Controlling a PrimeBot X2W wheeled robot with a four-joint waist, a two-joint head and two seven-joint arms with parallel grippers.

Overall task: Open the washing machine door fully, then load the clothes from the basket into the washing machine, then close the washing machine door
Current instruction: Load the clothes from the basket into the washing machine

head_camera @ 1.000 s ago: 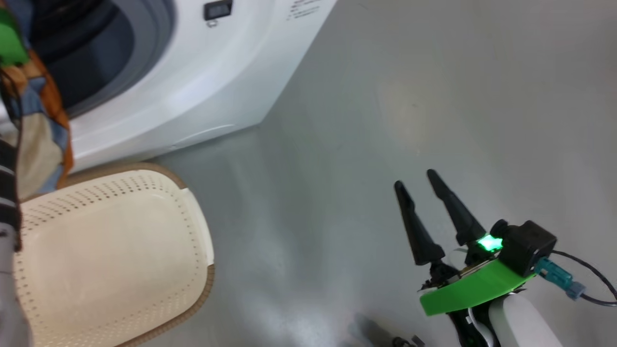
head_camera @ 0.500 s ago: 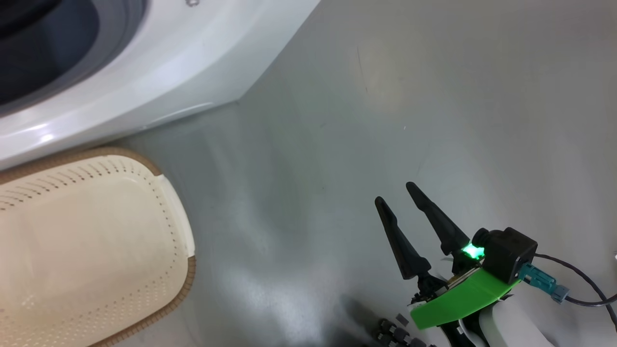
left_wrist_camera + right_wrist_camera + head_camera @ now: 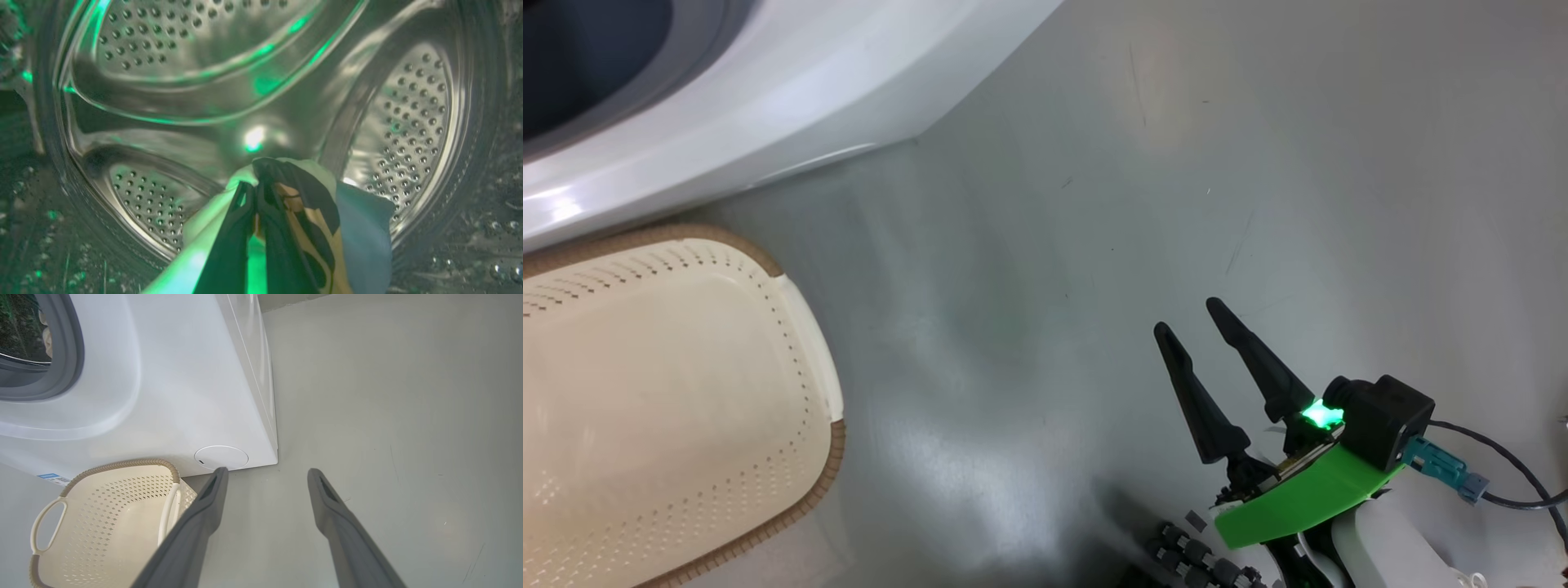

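Note:
In the left wrist view my left gripper (image 3: pixel 254 190) is inside the steel perforated drum (image 3: pixel 408 122) of the washing machine (image 3: pixel 768 98). It is shut on the clothes (image 3: pixel 359 228), a bunch of light blue, cream and orange cloth with black markings. The cream basket (image 3: pixel 645 392) stands on the floor in front of the machine, and its inside is bare in the right wrist view (image 3: pixel 122 506). My right gripper (image 3: pixel 1188 316) hangs open over the floor to the right of the basket, with nothing between its fingers (image 3: pixel 267 471). The washing machine door is out of view.
Grey floor (image 3: pixel 1176 163) stretches to the right of the machine's front corner (image 3: pixel 273 453). A round white cover (image 3: pixel 221 457) sits low on the machine front, just behind the basket. A cable (image 3: pixel 1503 490) trails from my right wrist.
The head camera has swung, so the machine and basket sit further left. The hanging cloth and left arm at that view's left edge have gone out of it. My right gripper stays open.

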